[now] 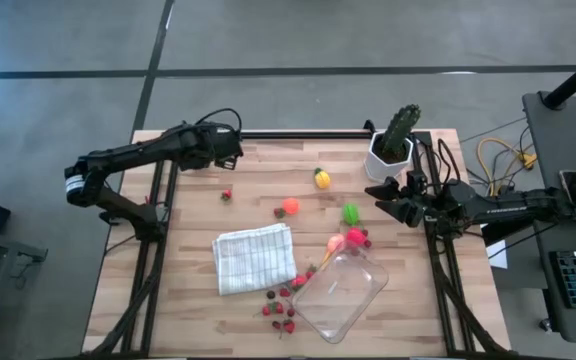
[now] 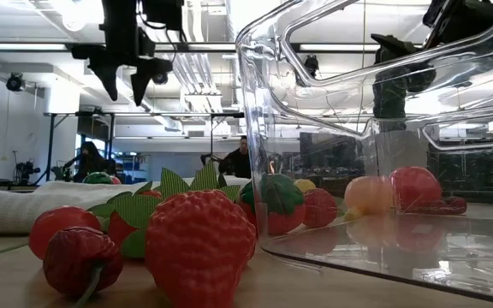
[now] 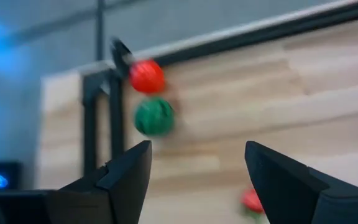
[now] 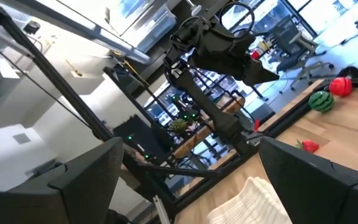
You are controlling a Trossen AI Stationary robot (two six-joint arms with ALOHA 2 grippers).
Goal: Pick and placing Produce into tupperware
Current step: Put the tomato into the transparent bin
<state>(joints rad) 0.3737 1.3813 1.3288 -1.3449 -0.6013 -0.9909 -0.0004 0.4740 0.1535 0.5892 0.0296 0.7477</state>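
Both arms hover raised: left hand (image 1: 230,152) and right hand (image 1: 378,193), fingers apart, holding nothing.

In front of me the tupperware (image 1: 340,294) lies right of the folded cloth (image 1: 254,257), berries (image 1: 279,310) between them, cactus (image 1: 393,142) behind.

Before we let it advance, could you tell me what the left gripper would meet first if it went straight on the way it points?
Probably bare table. The open left gripper points between a red and green piece on one side and a small red piece on the other; depth is unclear.
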